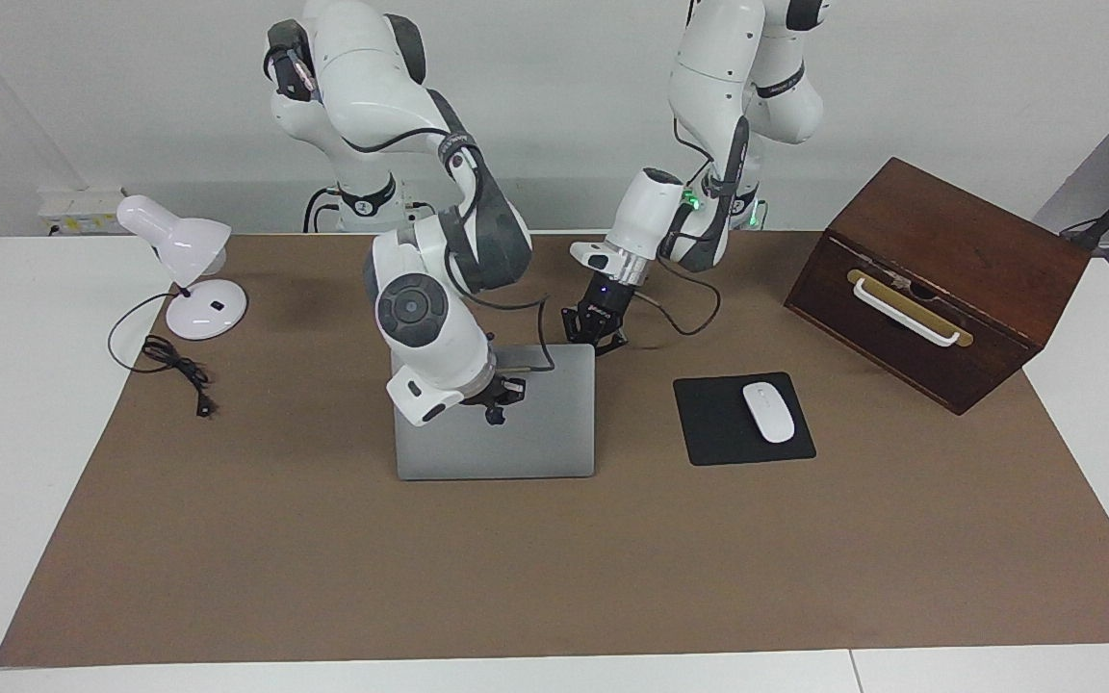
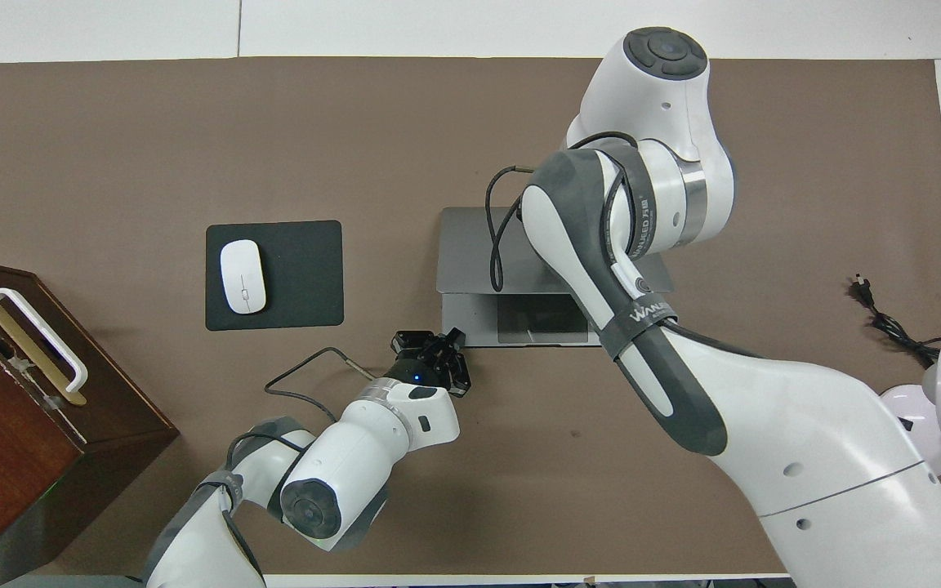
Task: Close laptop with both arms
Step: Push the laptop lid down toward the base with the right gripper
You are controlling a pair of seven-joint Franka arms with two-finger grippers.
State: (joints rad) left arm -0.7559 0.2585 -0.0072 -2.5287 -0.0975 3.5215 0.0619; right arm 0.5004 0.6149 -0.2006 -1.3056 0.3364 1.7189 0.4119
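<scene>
The silver-grey laptop (image 1: 516, 443) lies in the middle of the brown mat, its lid leaning low over the base. In the overhead view the lid (image 2: 466, 249) covers the keys, and only the trackpad (image 2: 540, 318) strip shows. My right gripper (image 1: 500, 397) is at the lid's outer face near its free edge; the right arm hides it in the overhead view. My left gripper (image 1: 596, 329) is shut at the laptop's corner nearest the robots, toward the left arm's end. It also shows in the overhead view (image 2: 434, 341), beside the base's corner.
A black mouse pad (image 1: 709, 433) with a white mouse (image 1: 768, 412) lies beside the laptop toward the left arm's end. A brown wooden box (image 1: 949, 279) with a white handle stands past it. A white desk lamp (image 1: 191, 279) and its cord lie at the right arm's end.
</scene>
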